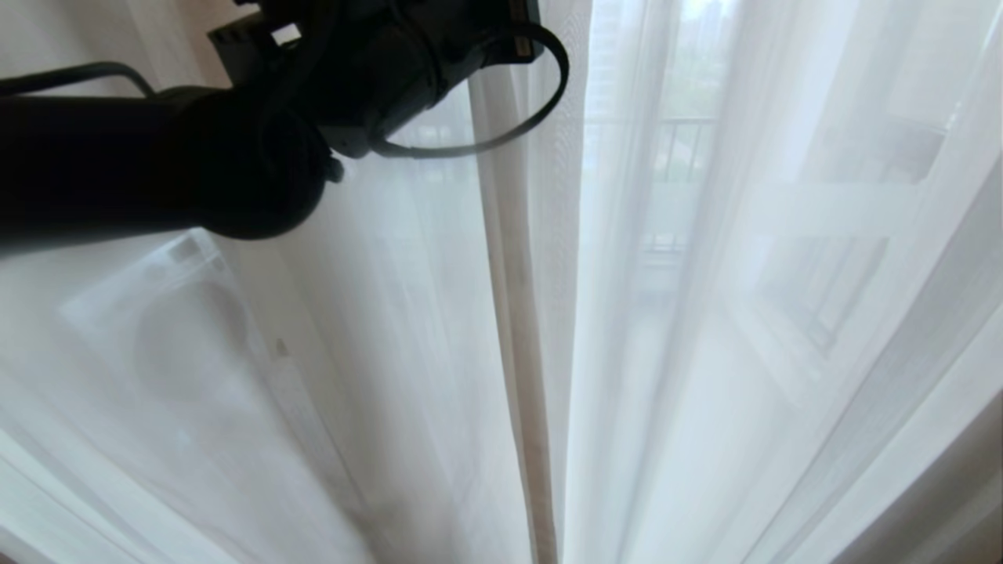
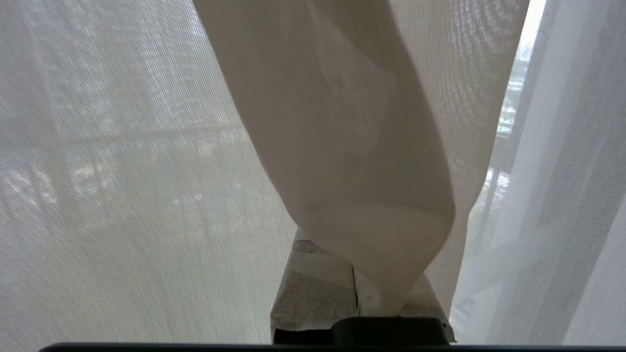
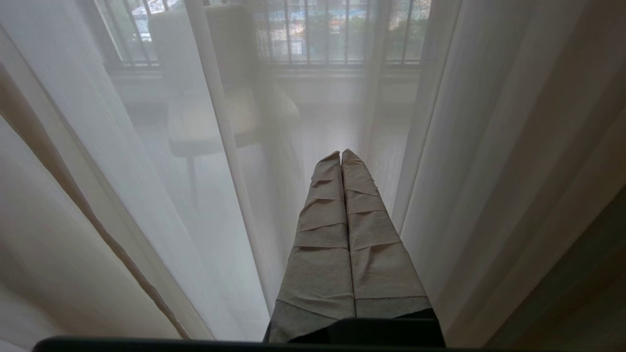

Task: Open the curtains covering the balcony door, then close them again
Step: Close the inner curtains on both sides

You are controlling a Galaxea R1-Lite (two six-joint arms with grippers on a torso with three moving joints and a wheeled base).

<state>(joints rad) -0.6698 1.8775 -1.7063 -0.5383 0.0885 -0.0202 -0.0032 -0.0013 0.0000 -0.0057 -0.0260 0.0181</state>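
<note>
Sheer curtains pinched inside left tool; fold bunched above.

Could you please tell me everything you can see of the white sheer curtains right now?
The sheer curtains are thin, see-through white fabric hanging in long soft folds across the whole head view. Two panels meet at a hemmed edge near the middle. The left gripper is shut on a bunched fold of that edge. A railing shows faintly through the cloth.
</note>
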